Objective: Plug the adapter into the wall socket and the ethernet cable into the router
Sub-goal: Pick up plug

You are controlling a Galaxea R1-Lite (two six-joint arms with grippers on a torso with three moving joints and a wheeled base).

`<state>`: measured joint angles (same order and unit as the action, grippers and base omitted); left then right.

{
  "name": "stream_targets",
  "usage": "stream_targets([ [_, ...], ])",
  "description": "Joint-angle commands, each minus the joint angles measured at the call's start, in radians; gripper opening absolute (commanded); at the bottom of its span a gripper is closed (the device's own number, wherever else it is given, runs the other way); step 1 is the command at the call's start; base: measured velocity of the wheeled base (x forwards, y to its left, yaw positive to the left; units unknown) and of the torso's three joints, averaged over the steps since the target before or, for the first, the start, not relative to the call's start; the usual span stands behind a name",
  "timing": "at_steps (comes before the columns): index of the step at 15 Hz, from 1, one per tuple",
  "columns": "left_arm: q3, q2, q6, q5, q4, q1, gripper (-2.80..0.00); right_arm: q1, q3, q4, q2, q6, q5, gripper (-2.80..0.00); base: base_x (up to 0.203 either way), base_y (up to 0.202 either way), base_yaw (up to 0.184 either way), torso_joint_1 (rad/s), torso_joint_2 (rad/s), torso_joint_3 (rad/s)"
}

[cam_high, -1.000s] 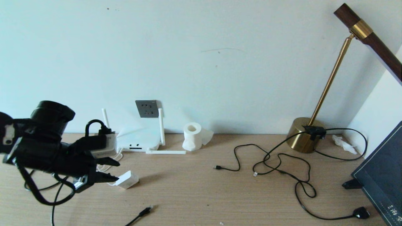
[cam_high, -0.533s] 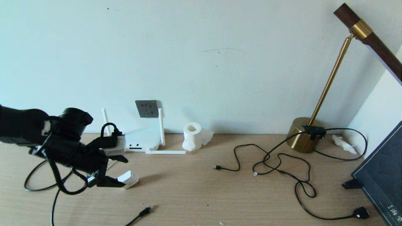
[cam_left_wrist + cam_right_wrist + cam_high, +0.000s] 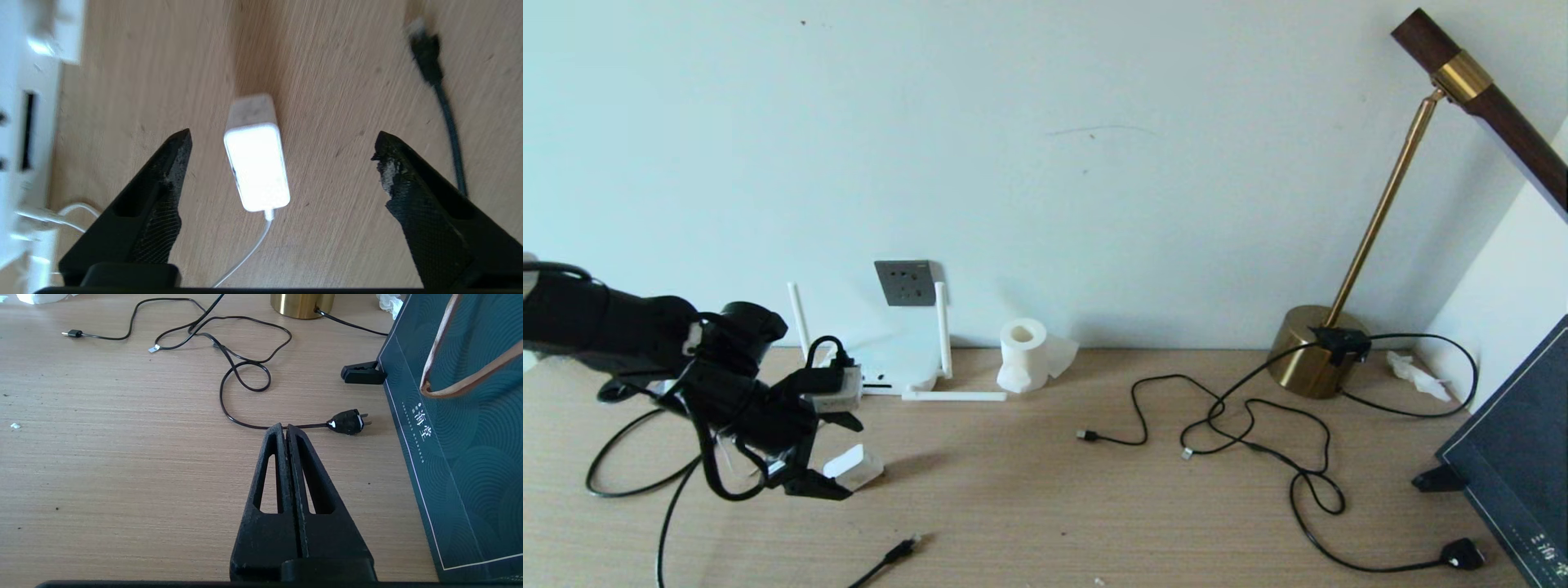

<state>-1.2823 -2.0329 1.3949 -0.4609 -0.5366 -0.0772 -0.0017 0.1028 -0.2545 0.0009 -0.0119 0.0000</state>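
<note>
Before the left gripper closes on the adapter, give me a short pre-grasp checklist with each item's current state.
1. Left gripper open wide enough for the adapter: ok.
2. Adapter lies between the fingers: ok, though nearer one finger.
3. Fingers touching the adapter: not ok, gaps on both sides.
4. Cord clear of the fingers: ok, it trails back between them.
5. Ethernet cable outside the grasp: ok, beyond the other finger.
6. Wall socket unoccupied: ok, nothing plugged in.
The right gripper is shut, over the desk.
</note>
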Motion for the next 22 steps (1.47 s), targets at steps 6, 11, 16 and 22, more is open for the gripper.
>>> stream_targets([
  [6,0.034,-0.032,0.01,0.003,0.017,-0.007,0.0,0.0,0.0,-0.002,0.001,-0.002,0.001,-2.8,0.0,0.0,0.0,0.0,0.0,0.0],
  [11,0.043,-0.048,0.001,0.021,0.018,-0.019,0.0,0.0,0.0,-0.002,0.001,-0.002,0.0,-2.8,0.0,0.0,0.0,0.0,0.0,0.0],
  [16,0.041,-0.059,-0.038,0.021,0.021,-0.029,0.0,0.0,0.0,-0.002,0.001,0.001,0.001,-2.8,0.0,0.0,0.0,0.0,0.0,0.0],
  [22,0.046,-0.067,-0.088,0.047,0.11,-0.015,0.0,0.0,0.0,-0.002,0.001,-0.002,0.0,-2.8,0.0,0.0,0.0,0.0,0.0,0.0],
])
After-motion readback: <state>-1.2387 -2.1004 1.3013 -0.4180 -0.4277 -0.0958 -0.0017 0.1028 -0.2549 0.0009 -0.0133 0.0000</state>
